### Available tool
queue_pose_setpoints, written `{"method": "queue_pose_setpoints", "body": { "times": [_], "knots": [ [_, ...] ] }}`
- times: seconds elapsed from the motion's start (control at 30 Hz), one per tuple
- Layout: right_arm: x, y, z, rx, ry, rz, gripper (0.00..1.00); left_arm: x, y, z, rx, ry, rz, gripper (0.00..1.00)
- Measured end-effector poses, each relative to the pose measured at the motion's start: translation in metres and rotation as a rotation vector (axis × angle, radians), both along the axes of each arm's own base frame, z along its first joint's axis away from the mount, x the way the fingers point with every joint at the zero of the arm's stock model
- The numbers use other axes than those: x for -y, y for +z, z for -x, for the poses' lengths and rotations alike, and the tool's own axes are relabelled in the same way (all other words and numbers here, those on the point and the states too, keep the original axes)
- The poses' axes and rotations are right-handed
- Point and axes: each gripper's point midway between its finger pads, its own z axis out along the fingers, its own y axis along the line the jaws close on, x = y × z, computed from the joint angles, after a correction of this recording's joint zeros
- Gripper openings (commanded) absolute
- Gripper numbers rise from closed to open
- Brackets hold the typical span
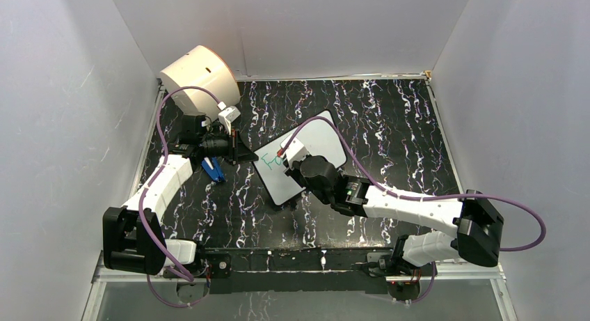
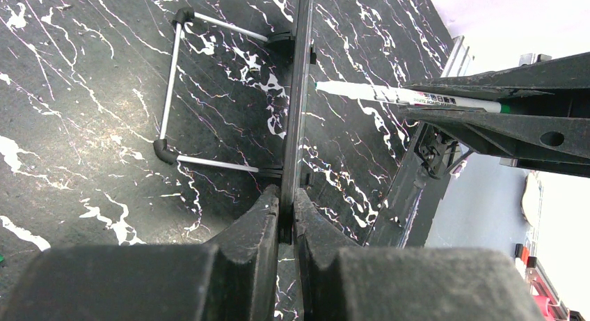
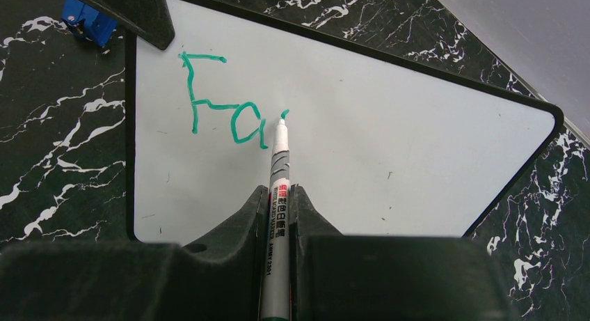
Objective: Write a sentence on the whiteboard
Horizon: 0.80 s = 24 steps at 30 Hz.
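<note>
Left pincer (image 2: 286, 196) is clamped shut on the thin black frame of the whiteboard (image 1: 323, 138), at the board's left corner. Right pincer (image 3: 280, 192) is closed around a marker (image 3: 279, 161) whose tip touches the white face.

The whiteboard sits near the middle of the black marbled table (image 1: 389, 126), turned cornerwise between the two arms. By its look it is light, stiff and thin. Its glossy face would smear and give no purchase, so the frame edge is the place to take it, as the left pincer does. A wire foot (image 2: 167, 91) on its back suggests it could tip or skid under pen pressure if left unheld.

The marker is slim, hard and smooth, and likely to twist in the jaws if pushed sideways. It is gripped along the barrel, well back from the tip.

The sentence (image 3: 222, 115) reads "Fa" in green, with a small stroke of a third letter at the tip, so most of the writing looks left to do.

The barrel carries a red block and dark East Asian characters. In the left wrist view a line of capitals seems to read "WHITE BOARD MARKER", but it is too small to be sure.
</note>
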Motion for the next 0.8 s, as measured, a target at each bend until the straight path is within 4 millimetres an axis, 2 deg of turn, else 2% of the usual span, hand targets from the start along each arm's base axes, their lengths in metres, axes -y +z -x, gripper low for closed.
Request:
{"method": "queue_pose_setpoints", "body": {
  "times": [0.8],
  "knots": [
    [0.001, -0.006, 0.0011, -0.004, 0.005, 0.008, 0.0, 0.0, 0.0003, -0.0001, -0.002, -0.001, -0.002, 0.0]
  ]
}}
